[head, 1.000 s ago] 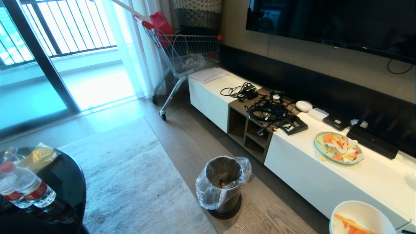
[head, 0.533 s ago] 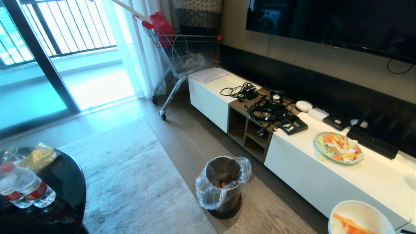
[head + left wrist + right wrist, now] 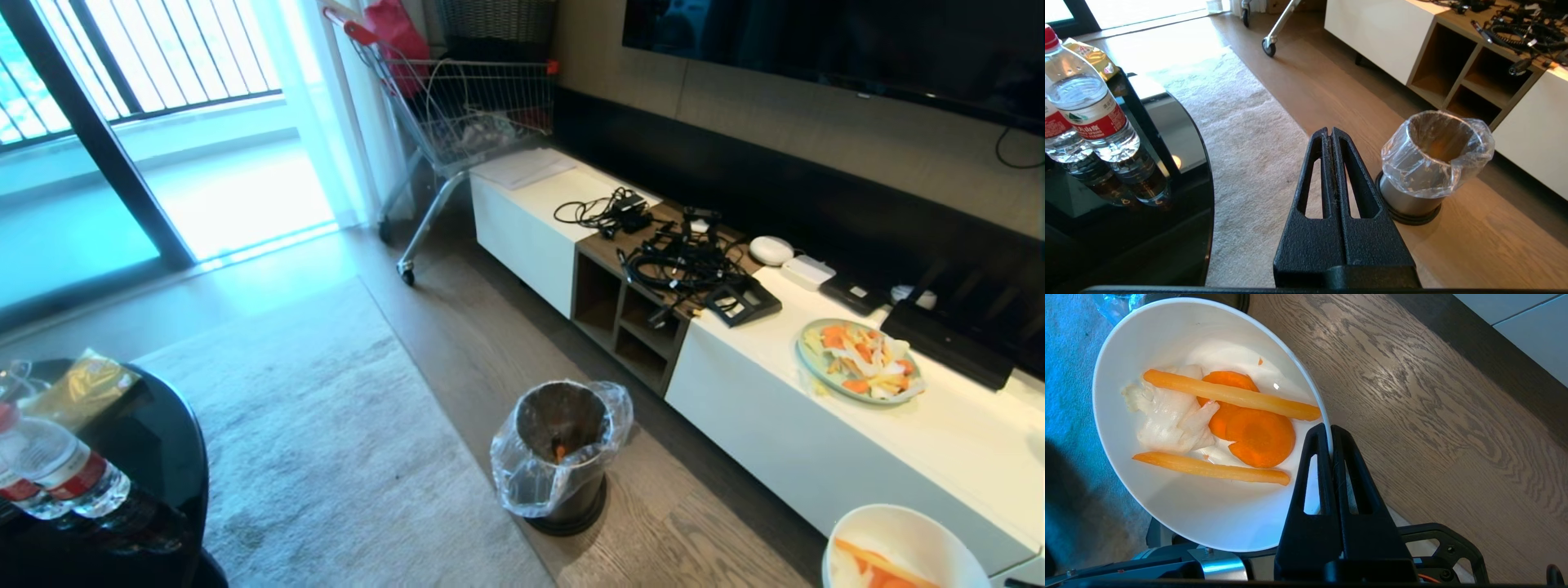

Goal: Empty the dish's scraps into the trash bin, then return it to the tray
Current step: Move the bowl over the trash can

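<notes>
A wood-plank floor [image 3: 490, 327] runs through the room, with a large pale grey rug [image 3: 326, 457] over its left part and a long low white media cabinet [image 3: 816, 441] along the dark wall on the right. A wire shopping cart [image 3: 465, 114] stands at the far end by the bright balcony glass. At near left sits a round glossy black tabletop [image 3: 155, 457] carrying clear water bottles with red labels [image 3: 57, 478]. On the cabinet top lie a tangle of black cables [image 3: 678, 265] and a wide pale-green plate heaped with mixed orange, white and yellow pieces [image 3: 860, 371].

The small round brushed-metal trash bin with a crinkled clear liner [image 3: 559, 453] stands on the floor just before the cabinet (a bit of orange shows inside).

The plain round white bowl [image 3: 1180, 424] hangs tilted above the floor at near right, the right gripper [image 3: 1331, 435] clamped on its rim. Orange carrot strips and slices with pale peel [image 3: 1220, 424] lie inside.

The left gripper [image 3: 1330, 134] hangs between tabletop and bin, fingers pressed together on nothing
</notes>
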You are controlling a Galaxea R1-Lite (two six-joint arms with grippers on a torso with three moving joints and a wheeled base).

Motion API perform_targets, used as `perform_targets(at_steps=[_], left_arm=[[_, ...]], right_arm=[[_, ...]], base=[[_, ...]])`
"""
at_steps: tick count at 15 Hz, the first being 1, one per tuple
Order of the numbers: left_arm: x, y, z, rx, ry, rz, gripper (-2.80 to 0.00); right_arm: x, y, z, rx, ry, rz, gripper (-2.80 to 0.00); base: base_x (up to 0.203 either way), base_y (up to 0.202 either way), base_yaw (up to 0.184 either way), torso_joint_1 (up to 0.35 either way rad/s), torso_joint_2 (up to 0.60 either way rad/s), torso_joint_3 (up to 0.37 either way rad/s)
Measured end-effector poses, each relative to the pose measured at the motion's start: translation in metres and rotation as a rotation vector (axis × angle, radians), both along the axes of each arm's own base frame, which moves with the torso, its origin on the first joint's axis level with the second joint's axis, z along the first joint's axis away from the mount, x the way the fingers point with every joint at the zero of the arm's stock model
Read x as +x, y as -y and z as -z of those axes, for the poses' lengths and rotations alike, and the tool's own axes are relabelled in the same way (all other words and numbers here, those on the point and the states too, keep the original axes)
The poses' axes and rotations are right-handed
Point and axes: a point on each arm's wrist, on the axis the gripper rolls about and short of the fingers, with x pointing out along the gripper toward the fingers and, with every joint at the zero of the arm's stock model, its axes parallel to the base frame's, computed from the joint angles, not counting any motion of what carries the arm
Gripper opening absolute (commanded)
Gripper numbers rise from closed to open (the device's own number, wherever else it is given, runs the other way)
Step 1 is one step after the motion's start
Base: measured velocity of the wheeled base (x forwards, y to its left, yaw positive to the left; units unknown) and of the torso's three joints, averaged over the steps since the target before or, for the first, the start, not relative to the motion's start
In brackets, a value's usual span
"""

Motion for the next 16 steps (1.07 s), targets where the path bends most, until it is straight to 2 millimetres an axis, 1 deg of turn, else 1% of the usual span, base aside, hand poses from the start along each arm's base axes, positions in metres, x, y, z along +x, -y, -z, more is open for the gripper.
perform_targets(at_steps=[7, 12, 16], left_arm=[[0.0, 0.0, 0.0, 0.0, 0.0, 0.0, -2.8], [0.0, 0.0, 0.0, 0.0, 0.0, 0.0, -2.8], [0.0, 0.0, 0.0, -0.001, 0.0, 0.0, -2.8]], right_arm=[[0.002, -0.001, -0.002, 0.005, 0.014, 0.001, -2.8], [0.009, -0.004, -0.01, -0.016, 0.079, -0.052, -2.8], [0.014, -0.007, -0.02, 0.011, 0.106, -0.091, -2.8]], base=[[0.0, 0.0, 0.0, 0.004, 0.0, -0.198], [0.0, 0.0, 0.0, 0.004, 0.0, -0.199], [0.0, 0.0, 0.0, 0.0, 0.01, -0.195]])
